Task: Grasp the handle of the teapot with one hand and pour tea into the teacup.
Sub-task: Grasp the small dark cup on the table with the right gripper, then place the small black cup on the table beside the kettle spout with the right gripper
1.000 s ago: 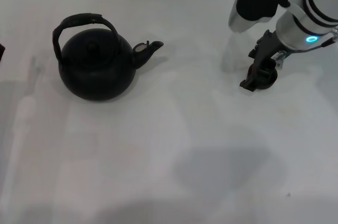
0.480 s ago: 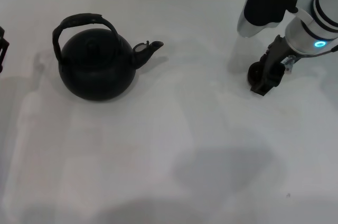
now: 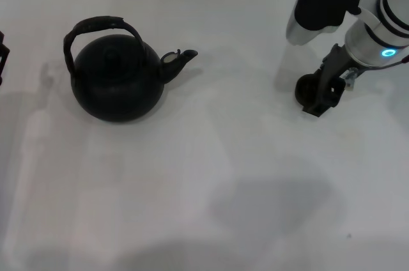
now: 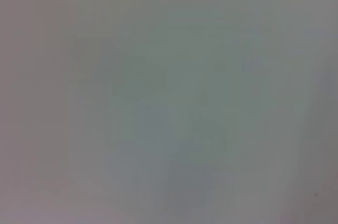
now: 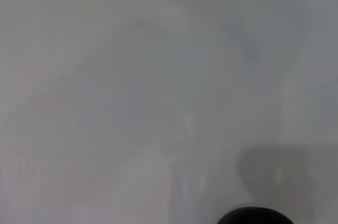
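Black and matte, the teapot [image 3: 116, 80] sits on the white table [image 3: 211, 175] at about 9 o'clock from the middle of the head view, well apart from both grippers. Its spout [image 3: 181, 59] points toward 3 o'clock, tipped slightly up, so the pot's long axis runs roughly 9 to 3. The handle [image 3: 96, 28] arches over the lid [image 3: 112, 57] along that same line, its high span toward 12 o'clock of the body and free of any contact.

At about 2 o'clock in the head view the right gripper [image 3: 317, 95] hangs low over the table, with the teacup [image 3: 305, 88] at its fingers. The cup shows only as a small dark round shape half hidden behind them; I cannot tell whether the fingers are closed on it or merely beside it. In the right wrist view a dark curved rim [image 5: 256, 216] at the edge is probably the cup.

The left gripper [image 3: 2, 54] shows only as a dark sliver at the 9 o'clock edge, its fingers out of sight; its wrist view gives nothing but blank table.

From the cup, the pot lies toward 9 o'clock, and the spout faces the cup across a wide bare stretch. The left gripper is by far nearer the handle, which lies toward 3 o'clock from it. My judgement is that the grasp should fall to the left arm, coming in across the handle's arch.
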